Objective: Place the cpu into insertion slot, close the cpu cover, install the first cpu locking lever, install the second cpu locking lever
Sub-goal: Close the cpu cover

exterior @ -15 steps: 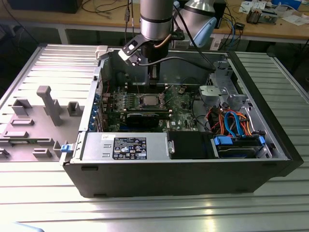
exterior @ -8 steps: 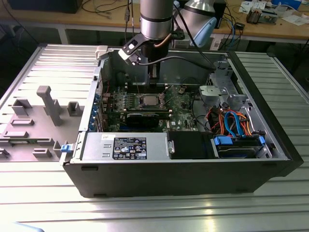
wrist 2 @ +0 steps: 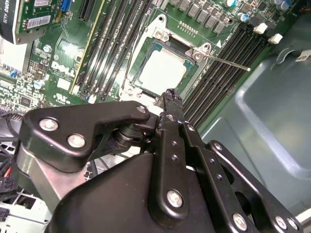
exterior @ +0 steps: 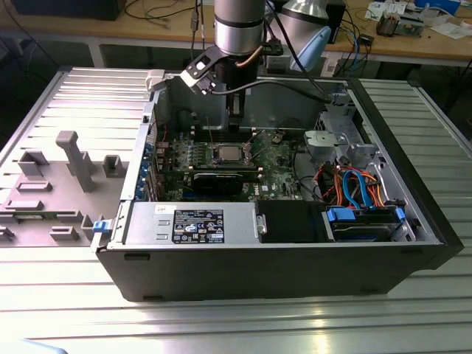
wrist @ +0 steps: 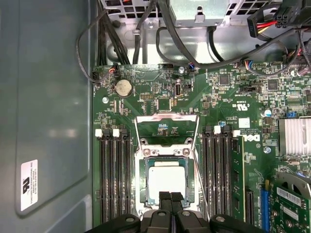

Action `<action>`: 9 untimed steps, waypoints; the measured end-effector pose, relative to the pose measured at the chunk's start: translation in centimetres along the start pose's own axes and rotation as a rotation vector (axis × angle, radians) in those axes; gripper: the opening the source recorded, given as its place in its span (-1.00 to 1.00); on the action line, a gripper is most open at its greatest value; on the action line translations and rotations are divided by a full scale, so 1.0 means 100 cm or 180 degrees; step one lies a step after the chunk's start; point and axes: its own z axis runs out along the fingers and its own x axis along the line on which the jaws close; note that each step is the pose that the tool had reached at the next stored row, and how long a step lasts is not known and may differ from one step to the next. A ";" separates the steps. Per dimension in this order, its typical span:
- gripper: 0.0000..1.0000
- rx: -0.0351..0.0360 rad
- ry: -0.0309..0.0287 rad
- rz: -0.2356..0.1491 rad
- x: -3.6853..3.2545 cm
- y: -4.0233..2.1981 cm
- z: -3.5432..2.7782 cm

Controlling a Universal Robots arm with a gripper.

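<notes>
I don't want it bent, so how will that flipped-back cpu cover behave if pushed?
The cpu cover is a thin frame with a cut-out middle, so probably light and springy. It seems hinged at the edge of the insertion slot, so a push would likely swing it rather than slide it.

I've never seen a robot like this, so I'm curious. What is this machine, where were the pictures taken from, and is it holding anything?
It's a robot arm with a gripper, a kind of two-fingered hand. It reaches down into an open computer that lies on a ribbed metal table. The exterior view comes from a camera off the arm that sees the whole scene. Both wrist views come from cameras riding on the arm, looking past the gripper at the green board. There the cpu, a silver square chip, sits in its slot. The cover, a thin metal frame, stands open beside it. The gripper's fingers are together next to the chip and hold nothing.
</notes>
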 end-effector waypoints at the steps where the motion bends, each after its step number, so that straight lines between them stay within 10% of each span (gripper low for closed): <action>1: -0.79 0.0000 0.0001 0.0000 0.0000 0.0000 -0.0013; 9: -0.79 0.0000 0.0000 0.0000 0.0001 0.0055 -0.0013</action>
